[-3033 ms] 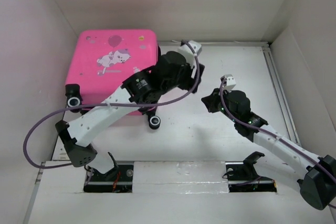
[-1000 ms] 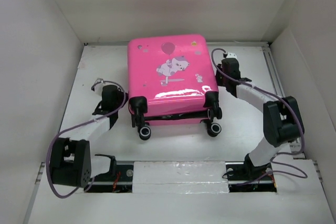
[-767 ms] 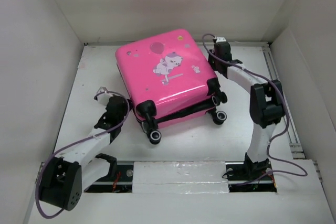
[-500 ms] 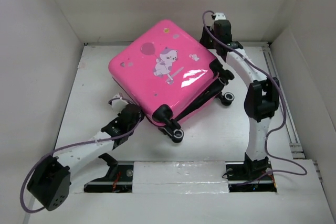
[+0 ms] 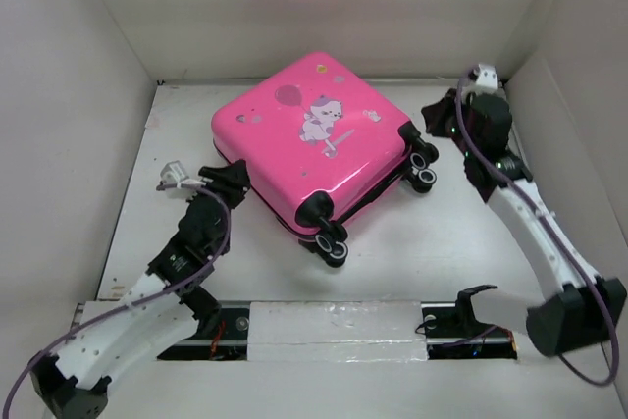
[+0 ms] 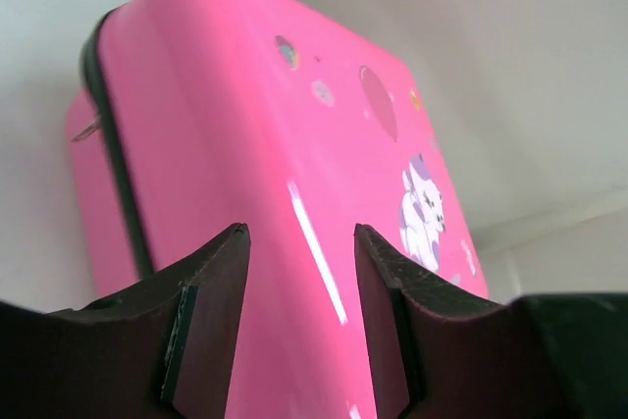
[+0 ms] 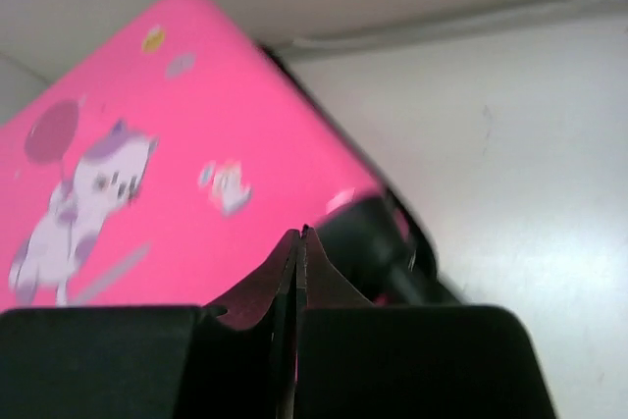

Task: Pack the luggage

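The luggage (image 5: pixel 304 139) is a hot-pink hard-shell suitcase lying closed and flat on the white table, turned at an angle, with its cartoon-animal sticker facing up. Its black wheels (image 5: pixel 331 242) point toward the near right. My left gripper (image 5: pixel 234 176) is open just off the case's near-left corner; in the left wrist view the pink shell (image 6: pixel 245 144) fills the gap behind its fingers (image 6: pixel 211 282), with nothing held. My right gripper (image 5: pixel 437 117) is shut and empty beside the right-hand wheels (image 5: pixel 424 166). In the right wrist view it points at the luggage (image 7: pixel 147 144).
White walls close in the table (image 5: pixel 442 233) on the left, back and right. A metal rail (image 5: pixel 520 174) runs along the right side. A raised white strip (image 5: pixel 334 326) holding both arm bases crosses the near edge.
The luggage has slid and turned slightly, settling flat. My left arm drew back to its near-left corner and its jaws opened. My right arm swung from the back corner to the right, still shut.
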Motion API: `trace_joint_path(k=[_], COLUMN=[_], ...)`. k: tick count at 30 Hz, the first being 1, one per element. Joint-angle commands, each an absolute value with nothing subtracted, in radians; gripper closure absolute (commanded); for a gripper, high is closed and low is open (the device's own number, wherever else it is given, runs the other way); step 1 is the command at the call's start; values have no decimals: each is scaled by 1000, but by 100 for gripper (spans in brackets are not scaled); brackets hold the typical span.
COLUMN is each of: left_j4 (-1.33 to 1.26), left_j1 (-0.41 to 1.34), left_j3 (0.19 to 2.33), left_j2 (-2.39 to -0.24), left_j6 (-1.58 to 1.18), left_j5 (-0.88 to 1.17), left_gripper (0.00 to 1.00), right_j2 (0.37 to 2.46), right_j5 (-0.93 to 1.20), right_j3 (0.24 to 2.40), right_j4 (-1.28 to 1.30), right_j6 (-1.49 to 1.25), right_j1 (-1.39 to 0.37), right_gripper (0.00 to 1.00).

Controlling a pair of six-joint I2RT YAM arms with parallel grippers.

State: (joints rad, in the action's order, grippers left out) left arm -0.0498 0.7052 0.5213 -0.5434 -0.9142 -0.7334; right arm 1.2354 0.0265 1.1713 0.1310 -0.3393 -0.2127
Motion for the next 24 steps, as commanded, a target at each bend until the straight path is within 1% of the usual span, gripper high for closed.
trace_joint_path(k=[1,2,3,5,6,7,8,9,10,11,12,13,14,15,16,17,19,21,24], left_j4=[-334,-334,-315,-341,-341,-359,-321,-290,-264,-129,-70,-33,91,144,167,191,242,229,198], left_j1=[694,645,609,537,455,407,364,298,270,244,217,162,137,112,59,39,11,-11,-11], left_j3=[619,676,804,918,1028,1090,1161,1233,1391,1482,1567,1717,1795,1859,1905,1967,1968,1905,1809], left_j2=[-751,-888,-953,-1072,-1182,-1239,-1296,-1416,-1481,-1549,-1613,-1732,-1796,-1851,-1946,-1986,-2038,-2062,-2072], left_j6=[-773,-773,-785,-772,-788,-788,-802,-802,-769,-758,-733,-698,-689,-689,-674,-673,-673,-664,-664], left_j5=[-770,-723,-668,-559,-426,-346,-294,-235,-220,-219,-219,-142,-127,-112,-9,14,38,51,106], left_gripper=[57,57,57,57,57,56,56,56,56,56,56,56,56,56,56,56,56,56,56], right_j2=[1047,1016,988,912,887,861,817,801,801,801,819,836,854,897,916,931,963,989,1086], right_j5=[-43,-64,-92,-115,-139,-156,-173,-185,-172,-172,-160,-160,-160,-146,-134,-105,-83,-83,-52], right_j3=[956,921,864,809,780,723,691,655,602,588,577,577,566,575,584,606,617,638,708], right_j4=[-9,4,23,73,89,109,118,100,86,86,74,60,60,49,49,49,0,-21,-67], right_j6=[-413,-423,-423,-423,-423,-432,-451,-460,-460,-460,-474,-474,-483,-483,-483,-483,-483,-483,-483], right_j1=[-296,-314,-343,-368,-388,-388,-402,-402,-402,-402,-402,-402,-402,-402,-402,-402,-402,-402,-402], right_gripper=[100,100,100,100,100,100,100,100,100,100,100,100,100,100,100,100,100,100,100])
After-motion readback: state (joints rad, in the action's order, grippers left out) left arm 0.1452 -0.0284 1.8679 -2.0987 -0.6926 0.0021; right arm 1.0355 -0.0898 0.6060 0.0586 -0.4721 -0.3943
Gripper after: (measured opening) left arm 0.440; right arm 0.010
